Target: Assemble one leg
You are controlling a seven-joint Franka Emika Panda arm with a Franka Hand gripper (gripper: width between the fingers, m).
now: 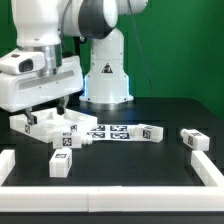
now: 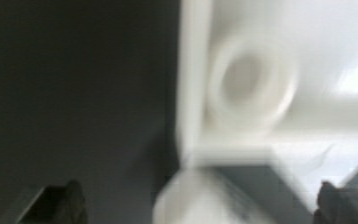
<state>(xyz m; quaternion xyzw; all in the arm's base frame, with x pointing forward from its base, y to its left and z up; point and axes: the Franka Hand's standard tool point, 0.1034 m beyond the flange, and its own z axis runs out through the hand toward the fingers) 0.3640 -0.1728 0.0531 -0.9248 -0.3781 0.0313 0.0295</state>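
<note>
**Fingers spread over the panel, legs loose on the table**

Exterior view: a low white rail runs along the edges of the black table and fences in the loose parts. Inside it, toward the exterior view's left, the arm hangs low with its fingers just above a cluster of white pieces. The leg lies in that cluster, beside the panel. A second leg stands alone nearer the front rail, and a third leg lies well apart at the exterior view's right. The marker board lies between the cluster and the third leg. From here both fingers show below the white hand, spread wide apart.

Wrist view: the picture is heavily blurred. Two dark fingers show at the frame's edge, set wide apart with nothing clamped between them. Beyond them is the panel's white face with one round hole, next to dark table. No leg can be made out here.
</note>
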